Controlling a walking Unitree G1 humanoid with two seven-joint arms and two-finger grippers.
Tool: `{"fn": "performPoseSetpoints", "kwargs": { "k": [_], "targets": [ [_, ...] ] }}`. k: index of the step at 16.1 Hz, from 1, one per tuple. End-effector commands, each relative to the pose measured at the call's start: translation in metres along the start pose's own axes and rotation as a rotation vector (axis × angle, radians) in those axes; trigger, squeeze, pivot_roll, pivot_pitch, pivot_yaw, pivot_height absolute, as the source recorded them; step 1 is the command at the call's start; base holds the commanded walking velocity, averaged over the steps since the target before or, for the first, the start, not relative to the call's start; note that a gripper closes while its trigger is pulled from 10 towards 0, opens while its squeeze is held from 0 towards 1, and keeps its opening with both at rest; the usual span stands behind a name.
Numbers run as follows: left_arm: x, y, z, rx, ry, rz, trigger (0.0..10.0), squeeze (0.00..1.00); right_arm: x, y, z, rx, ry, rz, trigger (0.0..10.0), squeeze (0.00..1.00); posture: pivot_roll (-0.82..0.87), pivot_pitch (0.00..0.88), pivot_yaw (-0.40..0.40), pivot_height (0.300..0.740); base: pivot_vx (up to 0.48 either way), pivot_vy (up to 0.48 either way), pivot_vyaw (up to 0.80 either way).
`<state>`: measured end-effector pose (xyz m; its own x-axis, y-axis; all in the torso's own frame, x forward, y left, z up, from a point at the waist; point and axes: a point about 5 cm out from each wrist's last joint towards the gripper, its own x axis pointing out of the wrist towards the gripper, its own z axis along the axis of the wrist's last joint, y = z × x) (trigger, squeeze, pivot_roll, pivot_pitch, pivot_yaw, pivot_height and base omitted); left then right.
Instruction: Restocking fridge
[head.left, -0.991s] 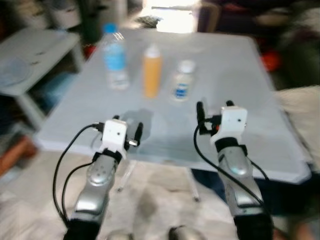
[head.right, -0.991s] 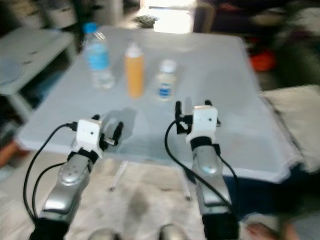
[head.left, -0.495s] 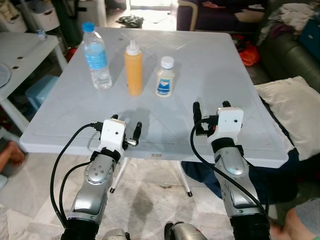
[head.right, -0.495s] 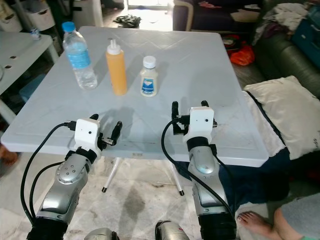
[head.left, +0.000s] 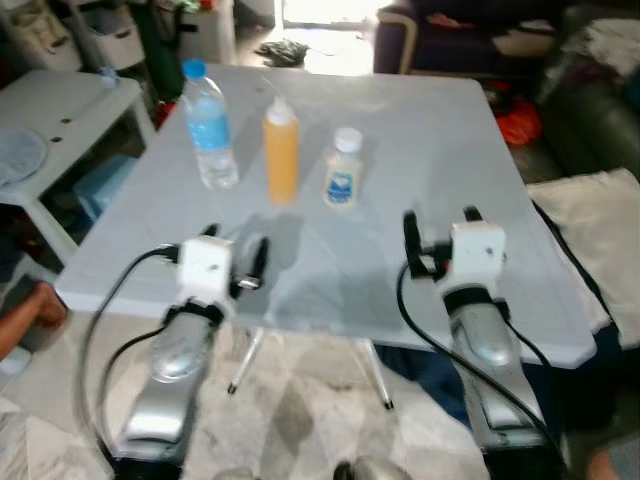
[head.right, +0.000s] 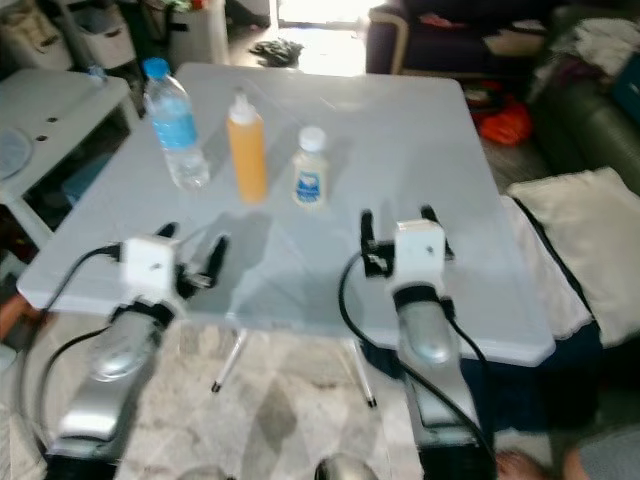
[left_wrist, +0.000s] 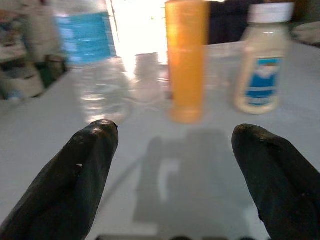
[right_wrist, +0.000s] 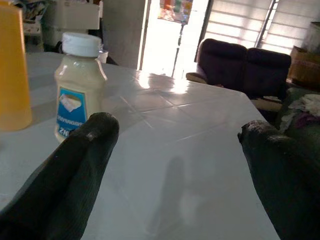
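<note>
While upright on the table: three bottles stand in a row, long axes vertical, caps up.
Water bottle (head.left: 209, 128): leftmost, clear, blue cap and blue label.
Orange bottle (head.left: 281, 150): middle, just beside the water bottle, nozzle tip pointing up.
White bottle (head.left: 343, 169): rightmost, short, white cap, blue label facing the robot.
Left gripper (head.left: 228, 258): over the near edge of the table, fingers (left_wrist: 80, 175) spread apart and holding nothing, aimed toward the orange bottle.
Right gripper (head.left: 438, 232): over the near right part of the table, fingers (right_wrist: 65, 170) wide apart, holding nothing; white bottle ahead to one side.
Table (head.left: 440, 140): pale grey plastic, square, diagonal moulded lines.
Room: white side table (head.left: 60, 110) at far left, dark sofa (right_wrist: 240, 62) beyond, pale cushion (head.left: 590, 220) at right, marbled floor (head.left: 300, 410).
</note>
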<state>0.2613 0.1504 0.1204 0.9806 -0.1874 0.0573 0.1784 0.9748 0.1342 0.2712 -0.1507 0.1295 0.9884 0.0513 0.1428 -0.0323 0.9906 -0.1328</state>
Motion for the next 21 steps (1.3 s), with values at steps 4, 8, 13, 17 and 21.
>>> {"fn": "performPoseSetpoints", "kwargs": {
  "k": [4,8,13,17,21],
  "targets": [
    [-0.014,0.013,-0.008,-0.016,0.046,0.045,10.0,0.0,-0.007,-0.003,0.013,-0.056,-0.055,0.051,10.0,0.0,0.01,0.054,0.0,0.74,0.329,0.0,0.0],
    [-0.019,0.011,-0.006,-0.019,0.055,0.044,10.0,0.0,-0.023,-0.005,0.014,-0.109,-0.055,0.091,10.0,0.0,0.01,0.048,-0.001,0.74,0.304,0.0,0.0],
    [-0.027,0.017,-0.009,-0.011,0.071,0.069,10.0,0.0,-0.04,-0.008,0.009,-0.153,-0.029,0.135,10.0,0.0,0.0,0.054,0.007,0.74,0.057,0.0,0.0],
    [-0.025,0.025,-0.005,0.008,0.066,0.108,10.0,0.0,-0.012,-0.011,0.019,0.028,-0.042,0.138,10.0,0.0,0.02,0.084,0.007,0.74,0.0,0.0,0.0],
    [-0.03,0.031,-0.007,0.031,0.098,0.115,10.0,0.0,0.028,-0.012,0.029,0.089,-0.075,0.252,10.0,0.0,0.07,0.114,0.017,0.74,0.0,0.0,0.0]
  ]
}}
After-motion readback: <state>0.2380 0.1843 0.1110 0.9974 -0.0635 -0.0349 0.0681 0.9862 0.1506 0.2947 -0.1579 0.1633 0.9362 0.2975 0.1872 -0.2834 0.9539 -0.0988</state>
